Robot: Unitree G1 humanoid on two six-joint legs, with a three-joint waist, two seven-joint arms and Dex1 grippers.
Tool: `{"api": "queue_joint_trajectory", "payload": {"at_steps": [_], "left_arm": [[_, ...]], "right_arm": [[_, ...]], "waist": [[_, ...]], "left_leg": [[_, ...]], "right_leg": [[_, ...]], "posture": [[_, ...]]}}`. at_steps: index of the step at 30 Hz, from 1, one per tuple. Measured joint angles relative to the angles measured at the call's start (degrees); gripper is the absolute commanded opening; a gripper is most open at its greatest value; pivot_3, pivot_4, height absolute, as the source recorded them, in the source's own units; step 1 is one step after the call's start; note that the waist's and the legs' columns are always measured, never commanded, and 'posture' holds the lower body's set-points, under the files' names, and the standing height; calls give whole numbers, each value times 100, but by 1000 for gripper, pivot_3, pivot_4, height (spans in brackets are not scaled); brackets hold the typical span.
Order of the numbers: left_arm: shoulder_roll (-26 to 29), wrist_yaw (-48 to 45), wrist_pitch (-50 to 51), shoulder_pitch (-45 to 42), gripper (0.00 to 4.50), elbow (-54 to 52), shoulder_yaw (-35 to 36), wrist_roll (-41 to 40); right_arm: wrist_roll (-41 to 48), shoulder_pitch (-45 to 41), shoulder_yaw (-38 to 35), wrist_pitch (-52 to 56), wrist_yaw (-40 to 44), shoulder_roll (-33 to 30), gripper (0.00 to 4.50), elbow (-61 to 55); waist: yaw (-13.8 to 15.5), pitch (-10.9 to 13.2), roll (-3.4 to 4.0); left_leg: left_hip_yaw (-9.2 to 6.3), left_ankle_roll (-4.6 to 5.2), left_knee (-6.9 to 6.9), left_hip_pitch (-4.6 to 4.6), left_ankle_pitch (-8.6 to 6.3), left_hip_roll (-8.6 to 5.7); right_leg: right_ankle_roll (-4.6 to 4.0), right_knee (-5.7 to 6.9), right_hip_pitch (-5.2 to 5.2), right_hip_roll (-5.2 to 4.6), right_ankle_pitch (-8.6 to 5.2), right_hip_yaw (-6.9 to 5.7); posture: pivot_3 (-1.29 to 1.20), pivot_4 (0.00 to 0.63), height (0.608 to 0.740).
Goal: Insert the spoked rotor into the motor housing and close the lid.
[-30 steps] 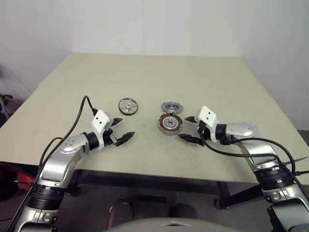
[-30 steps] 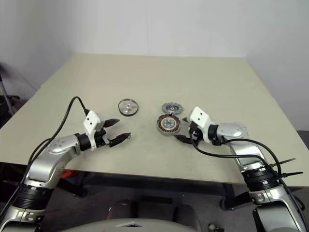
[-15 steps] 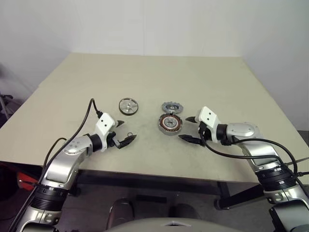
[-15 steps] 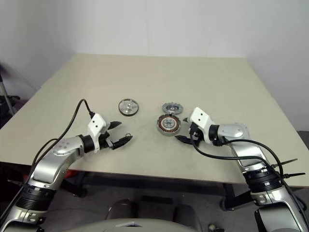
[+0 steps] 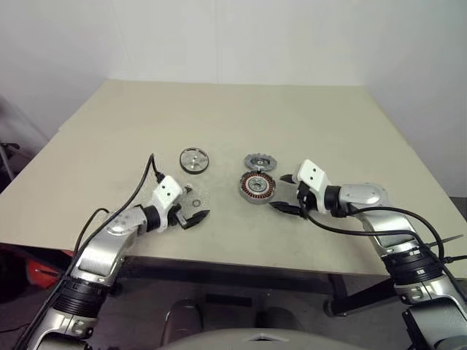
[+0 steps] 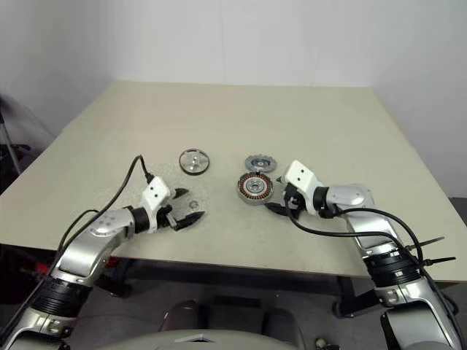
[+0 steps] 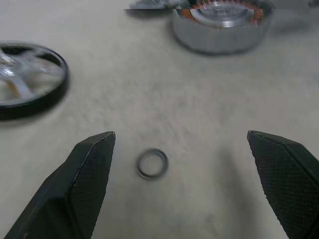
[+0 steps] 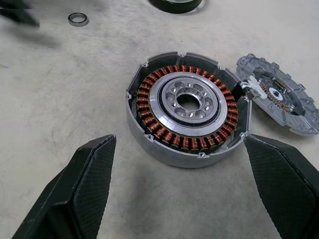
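The motor housing (image 5: 256, 187), a silver-walled ring with copper windings, sits mid-table. A grey notched disc, the lid (image 5: 257, 161), lies touching its far side. To the left lies the spoked rotor (image 5: 194, 160); the left wrist view shows its silver spokes and black rim (image 7: 30, 79). My left gripper (image 5: 194, 204) is open, low over the table in front of the rotor, its fingers either side of a small metal ring (image 7: 152, 164). My right gripper (image 5: 279, 193) is open just right of the housing, with the housing (image 8: 184, 112) ahead of its fingers and nothing held.
The beige table (image 5: 219, 109) stretches far behind the parts. Its front edge (image 5: 233, 264) runs close below both grippers. Black cables trail off both wrists toward that edge.
My left gripper has moved right and down toward the table, and now stands over the small ring. The right arm and the three motor parts have stayed put.
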Motion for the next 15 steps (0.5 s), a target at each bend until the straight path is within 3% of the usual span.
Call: {"api": "queue_joint_trajectory", "payload": {"at_steps": [15], "left_arm": [[-311,263,-164,280,4481,243,18,102]], "right_arm": [[1,19,-1,0,-33,-12,4228,-14]], "waist": [[19,0,1]], "left_leg": [[-1,-1,1,41,0,-1]], "right_leg": [[0,1,45,-2,-1,0]], "posture": [[0,0,740]]}}
